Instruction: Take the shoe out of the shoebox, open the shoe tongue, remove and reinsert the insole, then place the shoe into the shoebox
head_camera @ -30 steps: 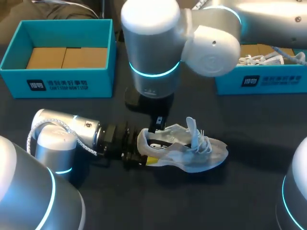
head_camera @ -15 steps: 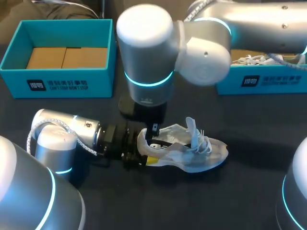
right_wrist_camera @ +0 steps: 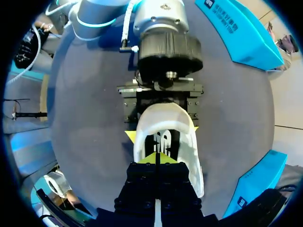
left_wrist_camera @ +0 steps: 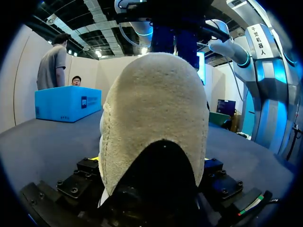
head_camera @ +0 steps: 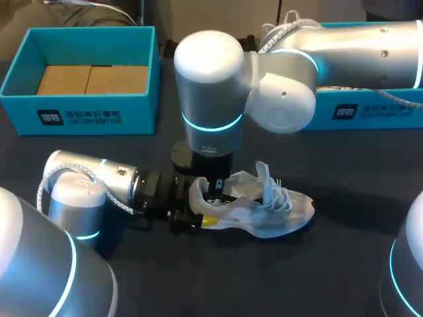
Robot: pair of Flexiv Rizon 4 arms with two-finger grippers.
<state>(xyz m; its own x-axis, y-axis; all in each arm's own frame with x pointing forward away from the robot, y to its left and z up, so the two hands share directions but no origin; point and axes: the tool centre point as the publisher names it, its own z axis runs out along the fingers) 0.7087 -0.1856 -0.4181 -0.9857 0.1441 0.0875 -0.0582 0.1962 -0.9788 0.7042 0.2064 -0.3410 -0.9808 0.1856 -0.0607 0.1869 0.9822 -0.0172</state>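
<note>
Head view shows you the shoe [head_camera: 264, 211] lying on the table [head_camera: 198, 284], its heel clamped by the left gripper [head_camera: 195, 208], likely to steady it. Your right gripper [right_wrist_camera: 156, 158], fingertips drawn together, dips toward the insole [right_wrist_camera: 160, 141]; whether it grips is unclear.

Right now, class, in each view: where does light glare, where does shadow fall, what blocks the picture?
Head view: ceiling light glares on the right arm's white shell; the shoe throws a faint shadow on the dark table. Left wrist view: the shoe's heel blocks the middle, evenly lit. Right wrist view: even light; the shoebox's straight edges bow.
</note>
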